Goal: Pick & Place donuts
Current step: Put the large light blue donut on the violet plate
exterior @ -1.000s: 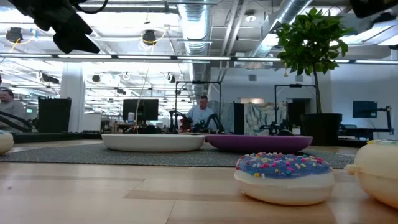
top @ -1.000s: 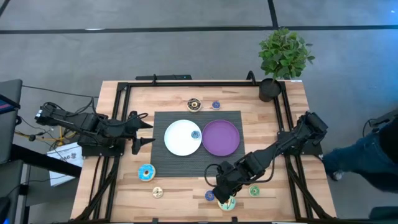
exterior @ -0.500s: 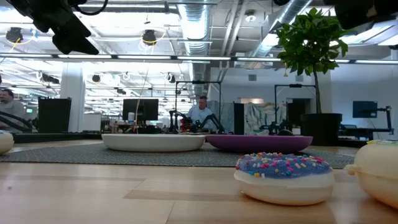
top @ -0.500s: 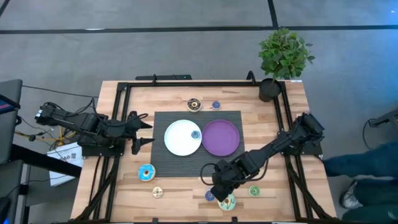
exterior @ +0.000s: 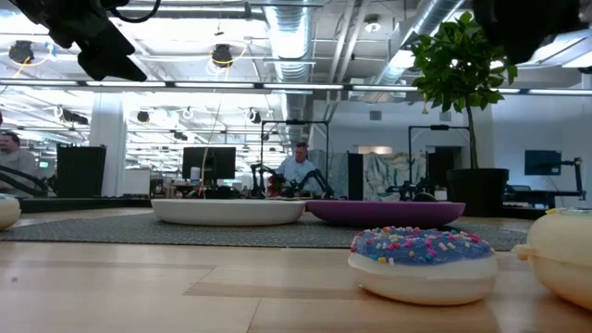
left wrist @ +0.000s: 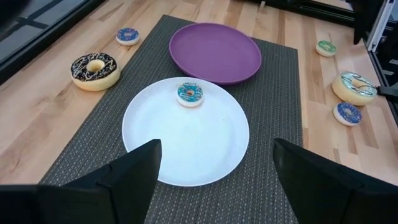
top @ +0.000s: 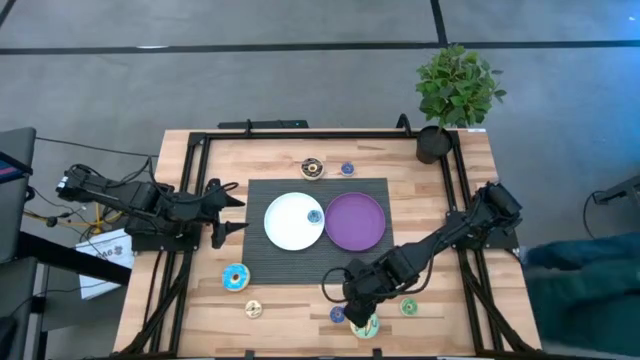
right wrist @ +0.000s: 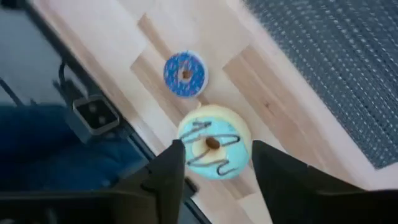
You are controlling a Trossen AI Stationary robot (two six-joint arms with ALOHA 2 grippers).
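Wooden worktop (top: 200, 290) with a grey mat (top: 262, 265) holds your white plate (top: 284, 226), carrying one blue donut (top: 315, 216), beside the bare purple plate (top: 355, 221); other donuts lie loose on the wood. Your right hand (right wrist: 212, 167), fingers spread and grasping nothing, has drifted slightly over the last second and now hangs above the pale drizzled donut (right wrist: 213, 144) at the near edge, with a small blue one (right wrist: 185, 74) just beside, so a pick looks imminent. Left hand (top: 228, 207) waits released at the mat's left edge.
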